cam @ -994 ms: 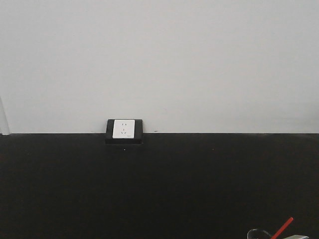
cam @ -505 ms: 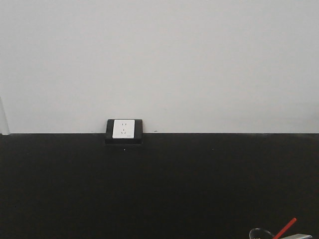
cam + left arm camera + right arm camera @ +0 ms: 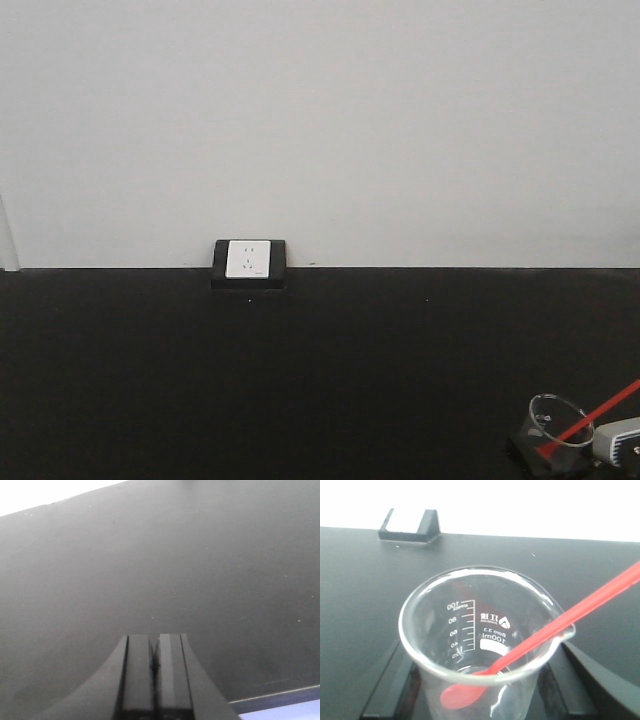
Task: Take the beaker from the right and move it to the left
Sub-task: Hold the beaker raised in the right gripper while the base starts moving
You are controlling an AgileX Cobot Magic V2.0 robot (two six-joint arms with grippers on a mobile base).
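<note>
Beaker (image 3: 558, 425) sits at the lower right corner of the front view, on or just above the black tabletop (image 3: 300, 380); cannot tell which. Red stick (image 3: 560, 622) leans right. Right gripper (image 3: 480, 690): jaws pressed on its 2 sides. Left gripper (image 3: 155, 665): jaws pinched together, empty. Destination lies frame-left.
</note>
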